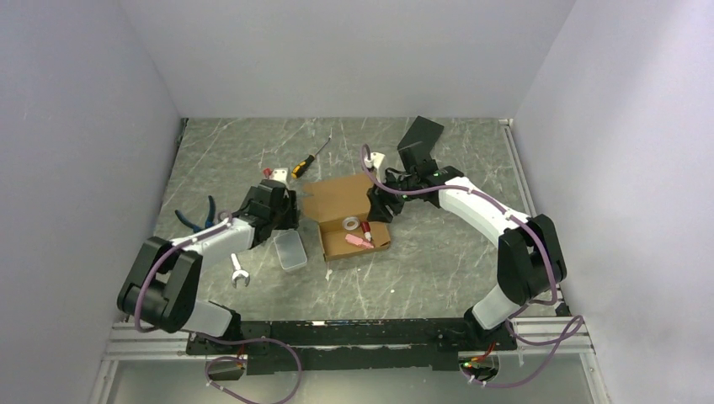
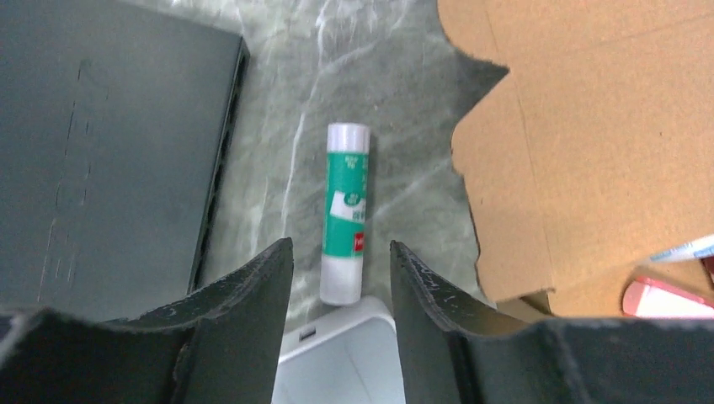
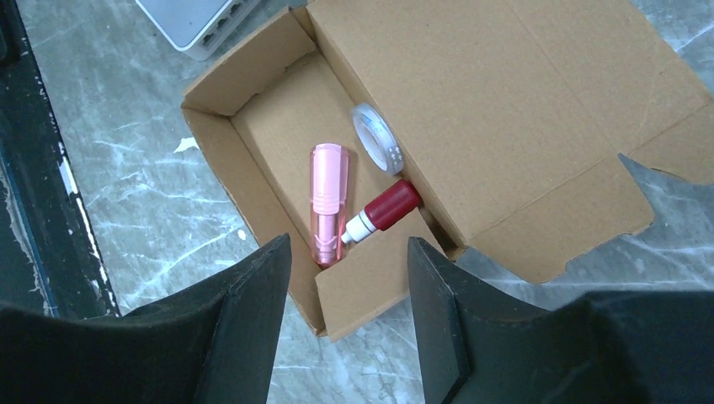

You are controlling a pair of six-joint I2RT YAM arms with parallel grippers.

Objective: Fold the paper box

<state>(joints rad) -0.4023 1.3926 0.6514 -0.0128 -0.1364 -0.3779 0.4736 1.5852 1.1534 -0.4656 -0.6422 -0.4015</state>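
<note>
Lying open near the middle of the grey marbled worktop (image 1: pixel 455 261), the tan-brown cardboard box (image 1: pixel 347 215) has its shallow tray toward the arms' bases. Its lid is spread flat on the far side. The two join along a crease that runs roughly left to right, which is also the tray's long axis. The tray walls stand up, and the lid's side tabs are unfolded. Inside the tray lie a pink plastic tube (image 3: pixel 327 202), a small red bottle (image 3: pixel 383 210) with a white cap and a clear tape ring (image 3: pixel 376 139).

The right hand (image 3: pixel 349 252) hangs over the tray's right end, close to the corner where the lid begins, and is the nearer of the two. Its fingers are about half open and hold nothing. The left hand (image 2: pixel 341 252), also half open and empty, sits just off the lid's left edge. It is above a green-and-white glue stick (image 2: pixel 346 210) that lies on the worktop between a black flat slab (image 2: pixel 101 151) and the lid.

Closing the box likely calls for swinging the lid about that crease, toward the bases. The right hand looks best placed to start from the lid's right edge.
</note>
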